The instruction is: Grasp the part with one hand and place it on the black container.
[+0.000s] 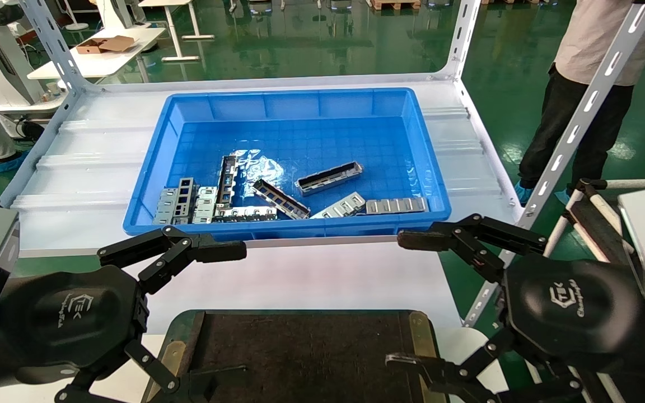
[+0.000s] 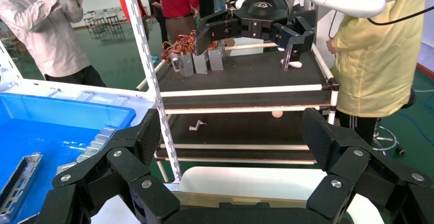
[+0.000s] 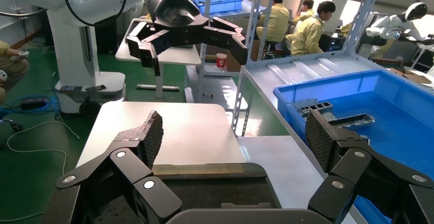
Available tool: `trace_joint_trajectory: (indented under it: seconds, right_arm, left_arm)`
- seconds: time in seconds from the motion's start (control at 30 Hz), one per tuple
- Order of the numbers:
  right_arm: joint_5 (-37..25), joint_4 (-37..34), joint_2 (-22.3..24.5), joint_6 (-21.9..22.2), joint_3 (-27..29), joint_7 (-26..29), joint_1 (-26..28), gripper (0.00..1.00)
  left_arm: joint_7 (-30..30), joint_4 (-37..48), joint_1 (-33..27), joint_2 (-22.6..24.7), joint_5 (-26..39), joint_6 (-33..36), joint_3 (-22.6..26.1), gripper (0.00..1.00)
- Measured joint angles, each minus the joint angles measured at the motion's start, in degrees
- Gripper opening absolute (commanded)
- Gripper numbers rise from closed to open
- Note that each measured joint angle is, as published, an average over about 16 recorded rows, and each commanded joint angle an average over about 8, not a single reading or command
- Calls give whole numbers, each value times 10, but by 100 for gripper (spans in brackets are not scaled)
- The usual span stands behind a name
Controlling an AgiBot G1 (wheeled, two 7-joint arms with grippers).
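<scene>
Left tool, fingers spread and empty, is being held short of blue bin; part is lying inside, long axis crosswise.

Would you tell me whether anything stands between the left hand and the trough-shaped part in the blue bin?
The blue bin's near wall and other metal parts lie between the open left hand and the part; nothing covers the part from above.

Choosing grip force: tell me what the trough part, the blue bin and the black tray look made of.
The part: apparently thin sheet metal, silver-grey with bright glints and a dark inside.
Blue bin: likely moulded plastic, glossy, with a gridded floor and ribbed walls.
Black container: matte dark floor, material unclear; brass-coloured strips on its side rims look metallic.
</scene>
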Motion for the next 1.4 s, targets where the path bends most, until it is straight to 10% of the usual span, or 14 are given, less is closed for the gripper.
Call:
trace_joint_trajectory:
  seconds: [1.4]
  right_arm:
    - [0, 0, 0, 0, 0, 0, 0, 100]
  left_arm:
    - [0, 0, 0, 0, 0, 0, 0, 100]
